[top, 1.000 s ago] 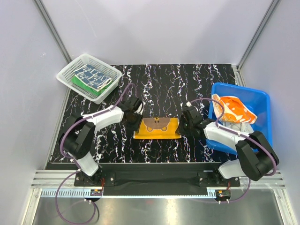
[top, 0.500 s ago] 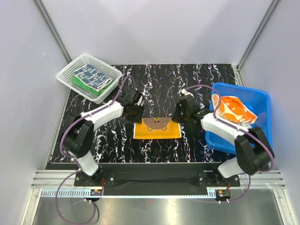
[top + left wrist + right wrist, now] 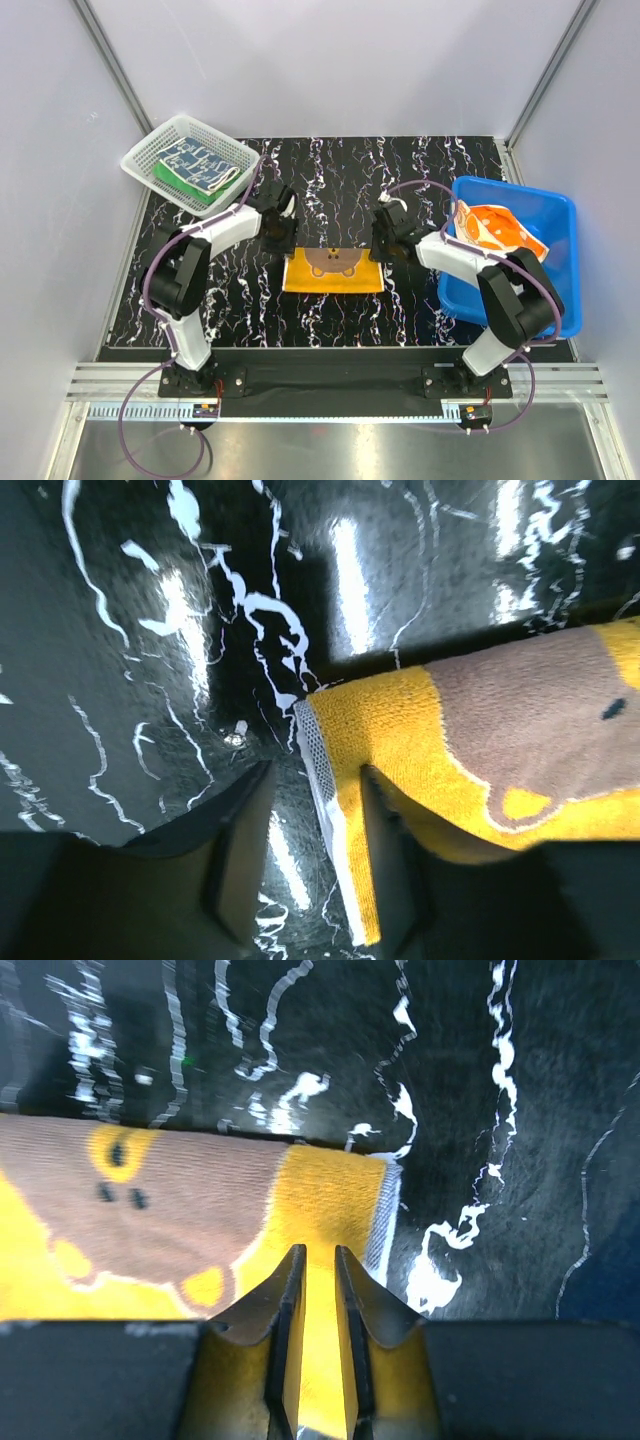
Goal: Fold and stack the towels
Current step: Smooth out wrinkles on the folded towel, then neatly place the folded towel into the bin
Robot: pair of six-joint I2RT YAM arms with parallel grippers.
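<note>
While left end effector (image 3: 318,790) stands spread, right end effector (image 3: 315,1265) is shut and empty just above yellow towel (image 3: 335,280).

Work cell seen from above. A table top (image 3: 340,165) with a black, white-veined marble pattern fills the middle; in both wrist views its glossy surface throws back bright streaks of light. Plain pale grey walls (image 3: 330,60) enclose it behind and at both sides, joined at the rear corners by slanting aluminium posts (image 3: 108,60). Along the near edge runs a slotted aluminium rail (image 3: 330,388), with a brushed metal sheet (image 3: 330,450) below it.
</note>
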